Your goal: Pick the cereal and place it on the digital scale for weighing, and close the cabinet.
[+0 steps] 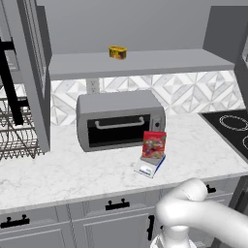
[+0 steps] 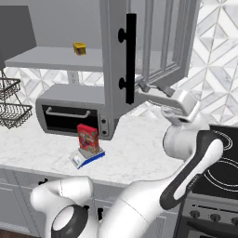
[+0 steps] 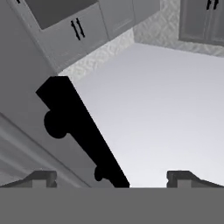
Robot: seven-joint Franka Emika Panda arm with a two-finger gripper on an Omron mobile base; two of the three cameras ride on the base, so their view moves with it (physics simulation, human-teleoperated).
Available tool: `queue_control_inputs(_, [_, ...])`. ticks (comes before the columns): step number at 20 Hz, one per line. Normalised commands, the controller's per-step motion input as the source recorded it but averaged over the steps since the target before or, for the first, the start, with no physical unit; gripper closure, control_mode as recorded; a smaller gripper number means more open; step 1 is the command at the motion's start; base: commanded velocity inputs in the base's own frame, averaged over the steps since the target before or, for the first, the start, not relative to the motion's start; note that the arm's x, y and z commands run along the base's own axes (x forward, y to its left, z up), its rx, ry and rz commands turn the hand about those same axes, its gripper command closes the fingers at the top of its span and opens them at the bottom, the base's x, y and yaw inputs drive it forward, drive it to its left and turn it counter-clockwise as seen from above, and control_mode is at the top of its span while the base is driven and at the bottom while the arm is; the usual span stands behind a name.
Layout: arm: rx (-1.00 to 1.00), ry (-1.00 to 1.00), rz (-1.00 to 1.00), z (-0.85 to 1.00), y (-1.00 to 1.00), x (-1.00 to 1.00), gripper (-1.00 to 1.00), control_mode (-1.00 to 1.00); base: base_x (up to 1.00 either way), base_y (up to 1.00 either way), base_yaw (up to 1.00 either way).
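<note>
The red cereal (image 1: 154,144) box stands upright on the digital scale (image 1: 149,168), in front of the toaster oven; both also show in the right base view as cereal (image 2: 87,138) on the scale (image 2: 83,159). The upper cabinet's right door (image 2: 114,65) hangs open, its black bar handle (image 2: 131,58) facing me. My gripper (image 2: 140,85) is right at the door's edge near the handle's lower end. In the hand view the handle (image 3: 83,131) runs diagonally down between my fingertips (image 3: 41,178), which are spread wide; the gripper (image 3: 111,179) is open and holds nothing.
A grey toaster oven (image 1: 118,121) sits at the back of the marble counter (image 1: 58,169). A yellow can (image 1: 117,52) rests on the cabinet shelf. The left cabinet door (image 1: 29,72) also hangs open over a wire dish rack (image 1: 14,135). A black cooktop (image 1: 232,127) lies at the right.
</note>
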Motion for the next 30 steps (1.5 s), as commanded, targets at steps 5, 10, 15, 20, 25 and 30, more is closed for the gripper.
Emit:
queue_control_inputs(5, [-0.10,0.02,-0.37,0.00,1.00,0.73,-1.00,-1.00,0.00,0.00,0.00])
queue_control_inputs(10, [0.01,0.10,-0.36,0.00,1.00,1.00,-1.00,-1.00,0.00,0.00,0.00])
queue_control_inputs(15, [0.04,0.09,-0.32,0.00,0.80,0.90,-1.00,-1.00,0.00,0.00,0.00])
queue_control_inputs(20, [-0.02,0.11,-0.28,-0.01,0.67,0.96,-1.00,-1.00,0.00,0.00,0.00])
queue_control_inputs(25, [0.00,0.06,-0.11,-0.04,0.72,1.00,-1.00,-1.00,0.00,0.00,0.00])
queue_control_inputs(30, [0.04,0.03,0.00,0.00,0.29,1.00,-1.00,-1.00,0.00,0.00,0.00])
